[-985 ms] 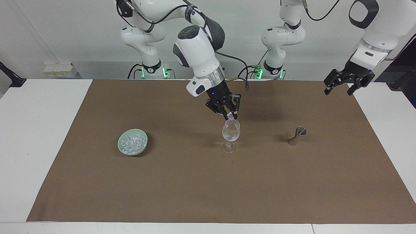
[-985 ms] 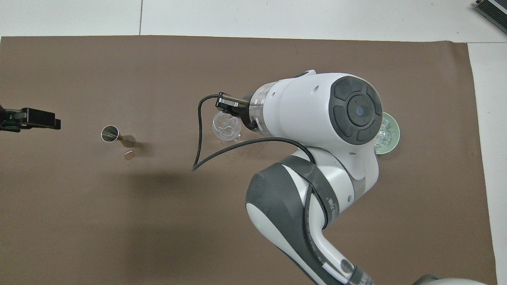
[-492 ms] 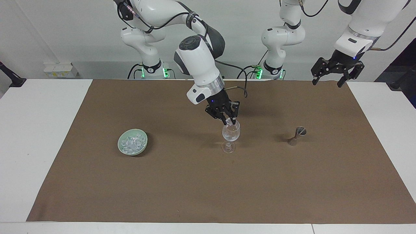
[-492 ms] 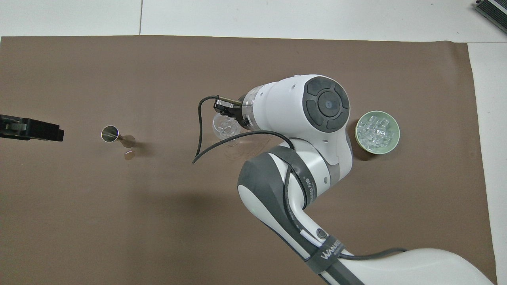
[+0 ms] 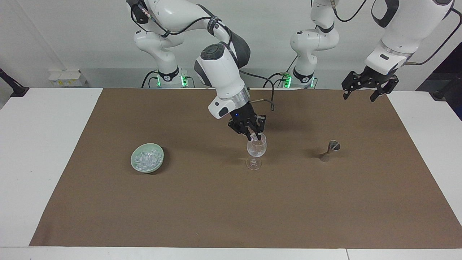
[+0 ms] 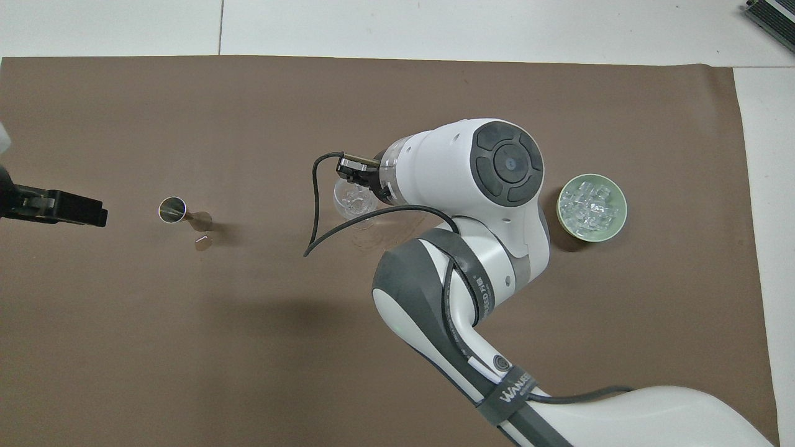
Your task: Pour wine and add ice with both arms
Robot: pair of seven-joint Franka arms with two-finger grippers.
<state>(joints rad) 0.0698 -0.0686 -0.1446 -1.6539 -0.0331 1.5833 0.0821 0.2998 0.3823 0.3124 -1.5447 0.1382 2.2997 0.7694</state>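
Brown matting carries the stemmed glass (image 5: 256, 148), where the right gripper (image 5: 255, 136), pinched shut on an ice cube (image 5: 255, 137) at the rim, could tip it (left gripper (image 5: 364, 89) waits spread and empty), the ice (image 5: 147, 159) heaped in its green bowl (image 5: 135, 166).

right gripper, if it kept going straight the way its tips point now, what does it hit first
Most likely the wine glass. The right gripper points down at a slant, shut on an ice cube right at the glass's rim, so going on it would probably meet the rim or bowl, though depth is hard to judge.
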